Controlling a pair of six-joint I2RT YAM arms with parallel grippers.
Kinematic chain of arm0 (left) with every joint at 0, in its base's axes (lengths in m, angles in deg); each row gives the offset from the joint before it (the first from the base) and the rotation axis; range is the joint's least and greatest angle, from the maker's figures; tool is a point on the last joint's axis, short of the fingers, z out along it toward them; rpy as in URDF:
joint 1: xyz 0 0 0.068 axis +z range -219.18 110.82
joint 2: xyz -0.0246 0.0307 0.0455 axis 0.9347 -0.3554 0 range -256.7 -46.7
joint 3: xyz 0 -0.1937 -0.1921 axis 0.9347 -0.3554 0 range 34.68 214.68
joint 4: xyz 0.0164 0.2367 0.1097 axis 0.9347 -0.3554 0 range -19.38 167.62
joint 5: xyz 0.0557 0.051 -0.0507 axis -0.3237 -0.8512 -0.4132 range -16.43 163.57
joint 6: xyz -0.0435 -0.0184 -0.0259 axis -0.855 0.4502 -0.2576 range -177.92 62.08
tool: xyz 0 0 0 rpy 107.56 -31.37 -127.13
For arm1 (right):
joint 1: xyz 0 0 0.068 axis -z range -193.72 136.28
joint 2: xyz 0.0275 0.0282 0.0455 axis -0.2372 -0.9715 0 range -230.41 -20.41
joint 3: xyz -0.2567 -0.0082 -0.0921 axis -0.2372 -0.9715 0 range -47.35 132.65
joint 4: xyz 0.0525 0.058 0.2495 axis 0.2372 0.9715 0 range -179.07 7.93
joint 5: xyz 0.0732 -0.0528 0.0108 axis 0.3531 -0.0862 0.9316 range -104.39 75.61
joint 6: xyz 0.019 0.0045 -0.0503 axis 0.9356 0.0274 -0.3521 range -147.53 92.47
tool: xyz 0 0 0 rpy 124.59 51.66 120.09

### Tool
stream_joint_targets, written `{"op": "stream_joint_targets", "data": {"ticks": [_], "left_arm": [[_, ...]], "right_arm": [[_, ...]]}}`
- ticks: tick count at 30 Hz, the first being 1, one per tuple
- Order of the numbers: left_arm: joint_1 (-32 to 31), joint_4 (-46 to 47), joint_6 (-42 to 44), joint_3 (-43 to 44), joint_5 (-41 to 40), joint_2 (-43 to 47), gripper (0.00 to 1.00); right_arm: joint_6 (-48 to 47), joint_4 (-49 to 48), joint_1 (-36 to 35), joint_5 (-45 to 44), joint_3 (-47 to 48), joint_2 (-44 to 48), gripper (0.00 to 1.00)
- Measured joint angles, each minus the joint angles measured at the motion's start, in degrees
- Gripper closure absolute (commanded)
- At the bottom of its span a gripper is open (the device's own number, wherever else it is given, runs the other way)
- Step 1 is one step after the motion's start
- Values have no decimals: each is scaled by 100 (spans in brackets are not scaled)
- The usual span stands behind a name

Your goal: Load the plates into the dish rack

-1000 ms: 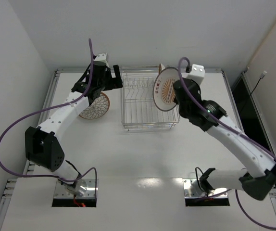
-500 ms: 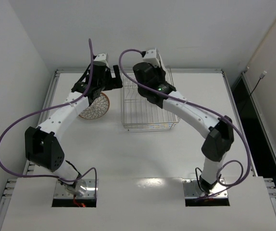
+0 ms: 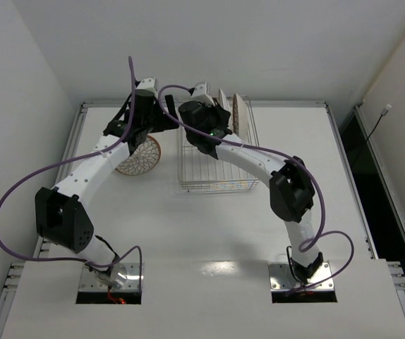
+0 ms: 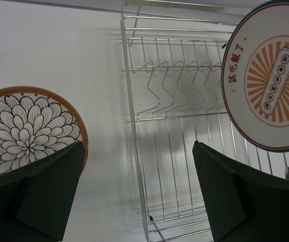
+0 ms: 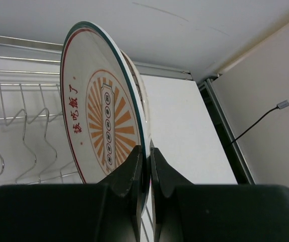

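Top view. We logged one dish rack (image 3: 216, 159), silver wire, at the far middle of the bench (image 3: 294, 141). It held a brown-rimmed plate (image 3: 239, 114) on edge at its far right end. The sunburst plate (image 3: 221, 106) stood upright just left of that one, gripped by the right fingers (image 3: 213, 119). A petal plate (image 3: 139, 155) lay flat on the bench left of the rack, outside it, beneath the left fingers (image 3: 164, 121).

Left wrist view. The left fingers were spread wide and held nothing. The petal plate showed at lower left, the rack's tines ahead.

Right wrist view. The right fingers were pinched tight on the sunburst plate's lower rim. We could not tell whether it sat between tines.
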Motion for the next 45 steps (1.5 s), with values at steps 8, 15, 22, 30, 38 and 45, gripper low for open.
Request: {"op": "stream_joint_targets", "data": {"ticks": [8,15,22,30,38,45], "left_arm": [[0,9,0,2,0,85,13],[0,9,0,2,0,85,13],[0,9,0,2,0,85,13],[0,9,0,2,0,85,13],[2,9,0,2,-4,85,13],[0,9,0,2,-44,85,13]], "right_arm": [[17,-127,107,33,214,-286,100],[-39,-275,118,-7,184,-249,100],[-297,-509,133,-203,7,179,100],[-308,-588,151,-271,-175,382,100],[0,-291,149,-192,-319,284,100],[474,120,151,164,-319,122,98]]}}
